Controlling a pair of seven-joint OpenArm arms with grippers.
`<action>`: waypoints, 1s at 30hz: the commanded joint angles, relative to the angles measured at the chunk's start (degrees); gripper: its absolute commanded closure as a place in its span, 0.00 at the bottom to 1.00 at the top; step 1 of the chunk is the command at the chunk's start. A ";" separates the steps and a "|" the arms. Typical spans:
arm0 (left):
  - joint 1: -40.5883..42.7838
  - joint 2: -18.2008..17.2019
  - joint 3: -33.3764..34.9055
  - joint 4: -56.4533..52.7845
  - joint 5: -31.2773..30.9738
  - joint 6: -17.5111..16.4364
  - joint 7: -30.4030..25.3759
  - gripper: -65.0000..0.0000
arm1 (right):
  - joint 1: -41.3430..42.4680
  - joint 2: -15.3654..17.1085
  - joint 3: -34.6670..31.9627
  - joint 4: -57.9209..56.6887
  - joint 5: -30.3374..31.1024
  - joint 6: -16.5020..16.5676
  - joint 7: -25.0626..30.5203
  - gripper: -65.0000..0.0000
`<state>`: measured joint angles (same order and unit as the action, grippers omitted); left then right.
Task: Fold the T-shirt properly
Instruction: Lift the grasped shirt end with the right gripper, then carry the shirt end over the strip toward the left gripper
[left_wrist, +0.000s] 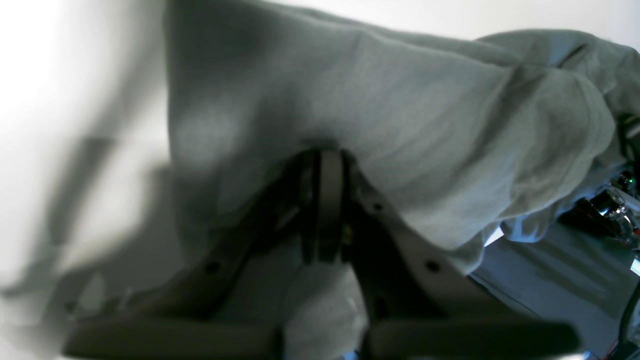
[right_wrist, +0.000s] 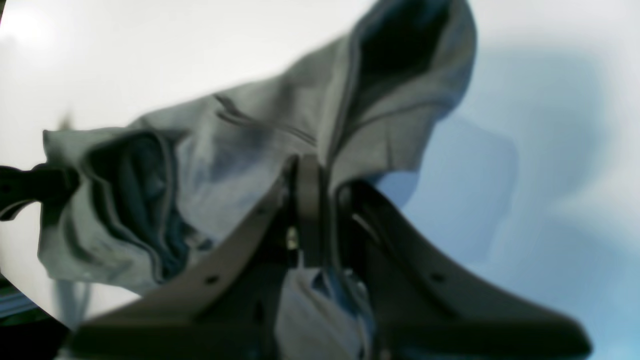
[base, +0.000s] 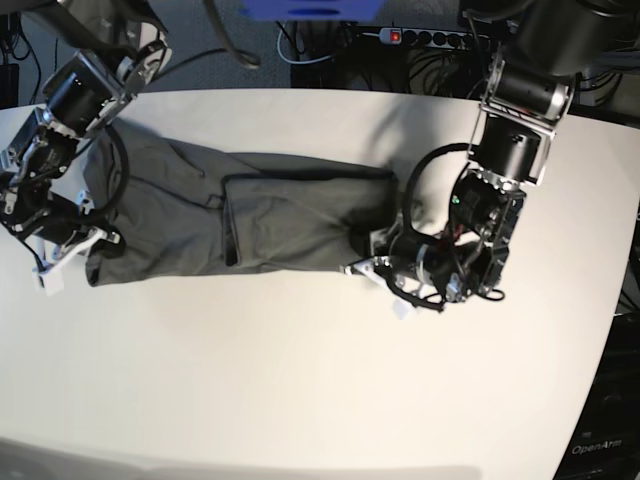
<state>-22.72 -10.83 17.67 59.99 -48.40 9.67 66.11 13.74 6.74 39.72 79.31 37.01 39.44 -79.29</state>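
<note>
The dark grey T-shirt (base: 280, 215) lies stretched across the white table, partly folded, with a doubled panel in its middle. My left gripper (base: 372, 262) is at the shirt's right end in the base view. In the left wrist view this gripper (left_wrist: 327, 160) is shut on a bunched edge of the T-shirt (left_wrist: 400, 110), which lies beneath and around the fingers. My right gripper (base: 70, 255) is at the shirt's left end. In the right wrist view it (right_wrist: 307, 165) is shut on the T-shirt (right_wrist: 240, 145), with a fold of cloth rising above the fingertips.
The white table (base: 300, 400) extends toward the camera below the shirt. Behind its far edge lie a power strip (base: 420, 35) and cables. The table's curved right edge (base: 615, 330) is close to my left arm.
</note>
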 joint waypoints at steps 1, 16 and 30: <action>-0.36 -1.17 -0.04 -0.51 6.07 1.80 -1.53 0.97 | 0.55 0.16 -0.12 1.44 1.45 0.56 -0.71 0.99; -0.36 -1.17 -0.04 -0.51 6.07 1.80 -1.53 0.97 | -2.88 -5.64 -5.04 6.63 1.36 0.56 -0.71 0.99; -0.27 -0.82 0.04 -0.51 6.16 1.80 -1.53 0.97 | -2.53 -9.25 -9.26 6.63 1.10 -1.42 -0.71 0.99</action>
<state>-22.74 -10.94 17.65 59.94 -48.21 9.67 65.78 9.96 -2.39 30.85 84.88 36.40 37.58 -79.31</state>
